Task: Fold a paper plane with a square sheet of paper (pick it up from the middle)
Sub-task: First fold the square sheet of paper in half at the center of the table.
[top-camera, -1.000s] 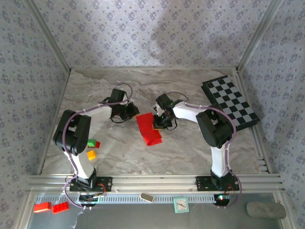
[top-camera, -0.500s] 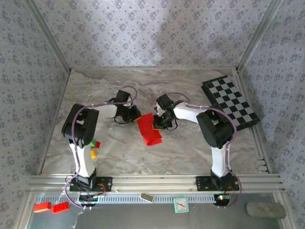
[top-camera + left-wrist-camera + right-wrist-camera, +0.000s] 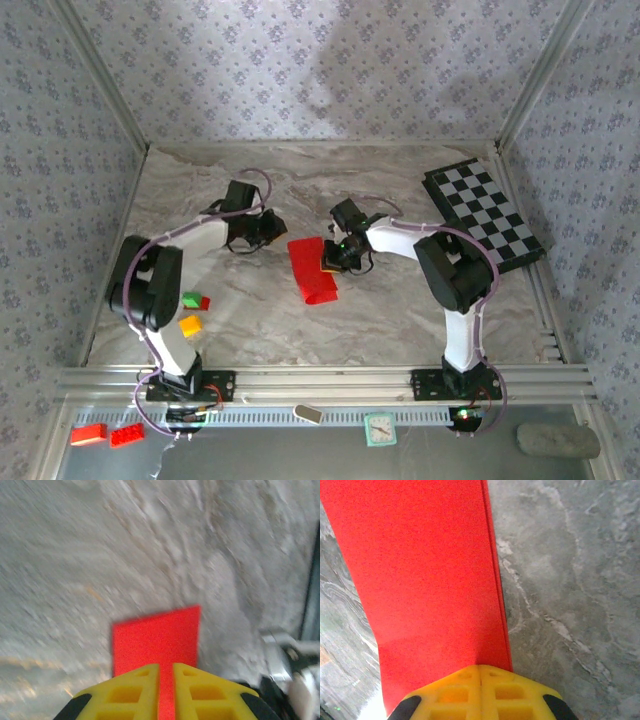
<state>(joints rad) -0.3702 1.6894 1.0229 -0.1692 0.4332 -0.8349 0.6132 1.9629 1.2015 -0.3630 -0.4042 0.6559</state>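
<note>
The right gripper [image 3: 480,667] has its yellow pads pressed together with only a seam between them. They sit at the edge of the paper [image 3: 430,570], which runs out from under the tips. Whether the sheet is pinched or merely pressed to the table cannot be told. A doubled edge runs along one long side of the paper, so it is folded over. The left gripper [image 3: 166,667] has its pads a narrow slit apart, and red shows through the slit. The paper [image 3: 156,632] lies just ahead of it, blurred. From above, the paper [image 3: 310,272] is a folded red strip flat on the middle of the table [image 3: 400,310]. The right gripper [image 3: 337,256] is at its right edge and the left gripper [image 3: 268,230] is just off its far left corner. A checkered board [image 3: 485,212] lies at the far right, well apart. A green-and-red brick [image 3: 197,300] and a yellow brick [image 3: 190,324] sit by the left arm.
</note>
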